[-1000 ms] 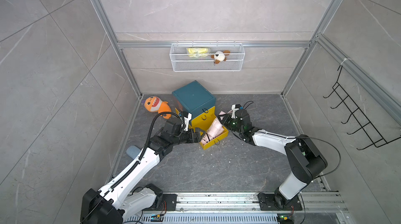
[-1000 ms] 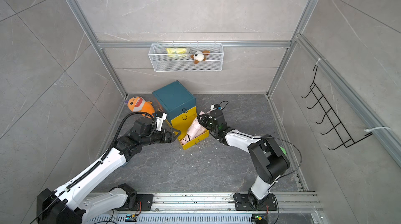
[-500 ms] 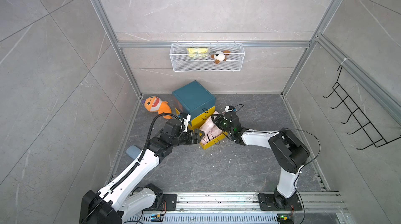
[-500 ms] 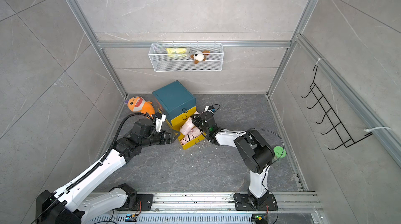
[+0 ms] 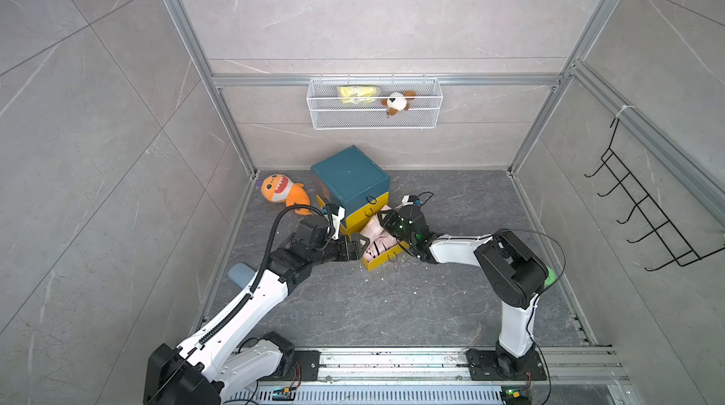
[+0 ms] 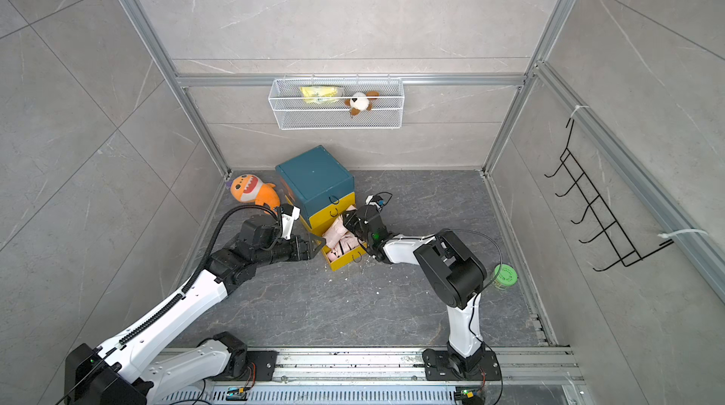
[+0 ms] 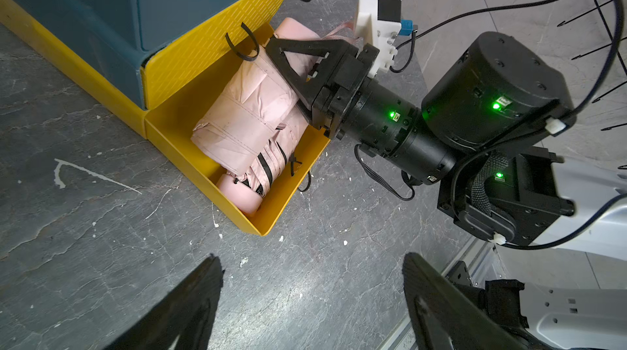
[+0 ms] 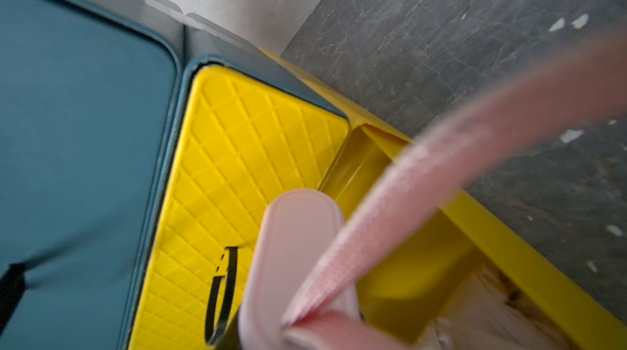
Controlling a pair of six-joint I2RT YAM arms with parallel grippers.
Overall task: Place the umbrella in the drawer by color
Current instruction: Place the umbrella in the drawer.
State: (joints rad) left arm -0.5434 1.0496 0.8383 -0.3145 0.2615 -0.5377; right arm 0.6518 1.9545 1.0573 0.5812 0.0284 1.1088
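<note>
A folded pink umbrella (image 5: 374,242) (image 6: 340,240) (image 7: 251,121) lies lengthwise in the pulled-out yellow drawer (image 5: 382,260) (image 6: 345,262) (image 7: 271,211) at the foot of the teal cabinet (image 5: 349,177) (image 6: 314,179). My right gripper (image 5: 387,222) (image 6: 352,224) (image 7: 288,70) is shut on the umbrella near its handle end. In the right wrist view the pink handle (image 8: 295,246) and a blurred strap (image 8: 441,168) fill the foreground. My left gripper (image 5: 363,248) (image 6: 317,246) (image 7: 310,260) stands open over the floor beside the drawer's front corner, holding nothing.
An orange shark plush (image 5: 280,191) lies left of the cabinet. A blue-grey cylinder (image 5: 241,273) sits by the left wall and a green round thing (image 6: 505,275) by the right wall. A wire basket (image 5: 374,102) hangs on the back wall, a black hook rack (image 5: 643,210) on the right wall.
My right gripper has shifted left over the drawer with the umbrella, and its elbow has swung in to the left. The left arm has hardly moved.
</note>
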